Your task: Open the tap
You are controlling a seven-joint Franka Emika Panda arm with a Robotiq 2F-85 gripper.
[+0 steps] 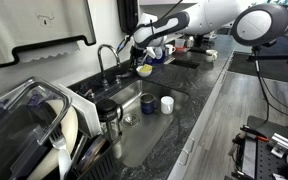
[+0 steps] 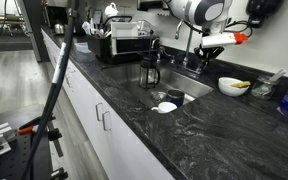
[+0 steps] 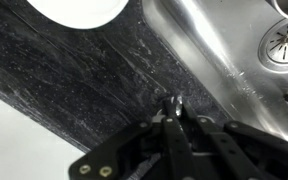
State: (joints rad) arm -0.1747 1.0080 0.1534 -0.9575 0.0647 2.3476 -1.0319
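Tap (image 1: 100, 62) shows in an exterior view; wrist view shows sink drain (image 3: 284, 40).

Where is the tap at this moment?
In an exterior view, the tap stands behind the sink by the wall, between the dish rack and the bowl, with the gripper close beside its spout.

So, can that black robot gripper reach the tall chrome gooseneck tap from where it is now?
Probably yes. The gripper hangs just beside the tap, over the dark stone counter at the steel sink's edge, and nothing visible stands between them.
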